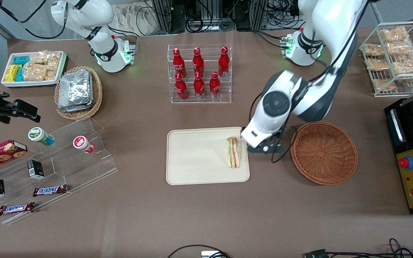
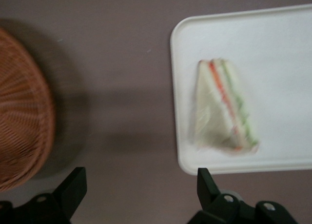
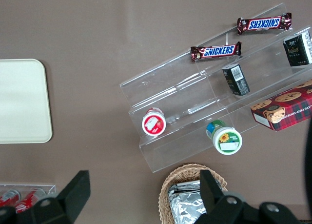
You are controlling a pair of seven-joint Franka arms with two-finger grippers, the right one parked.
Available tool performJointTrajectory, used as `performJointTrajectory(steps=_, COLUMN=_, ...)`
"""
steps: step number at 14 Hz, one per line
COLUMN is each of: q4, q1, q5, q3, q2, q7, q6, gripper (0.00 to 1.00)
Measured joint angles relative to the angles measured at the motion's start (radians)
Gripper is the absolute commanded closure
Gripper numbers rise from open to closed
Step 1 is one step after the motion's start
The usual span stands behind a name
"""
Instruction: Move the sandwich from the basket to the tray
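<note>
The front view looks down from high up at the whole table (image 1: 206, 222), with both arms at the top. The left wrist view looks straight down from close, past the open gripper (image 2: 141, 187), at the sandwich (image 2: 225, 107), one end of the tray (image 2: 181, 158) and the basket (image 2: 22, 131), which the front view shows too. The right wrist view looks down at the snack shelf (image 3: 195, 112) and a tray corner.

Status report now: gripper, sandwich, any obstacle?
Gripper open, empty, above bare table between basket and tray. Sandwich lies on tray, at the edge nearest basket. No obstacle seen.
</note>
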Motion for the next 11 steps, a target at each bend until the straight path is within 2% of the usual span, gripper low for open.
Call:
performJointTrajectory(steps=2, q4=-0.096, q1=0.044, q5=-0.043, q3=0.003, q2=-0.146, q7=0.063, q6=-0.072, gripper=0.0)
performJointTrajectory(steps=4, q4=-0.122, q1=0.131, q5=-0.076, q3=0.007, q2=-0.236, q7=0.162, q6=-0.135, gripper=0.0)
performJointTrajectory(steps=8, q4=-0.093, q1=0.291, q5=-0.086, q3=0.016, q2=-0.299, q7=0.243, q6=-0.194, gripper=0.0)
performJointTrajectory(steps=11, q4=0.021, q1=0.391, q5=-0.087, q3=0.019, q2=-0.292, q7=0.25, q6=-0.296, gripper=0.0)
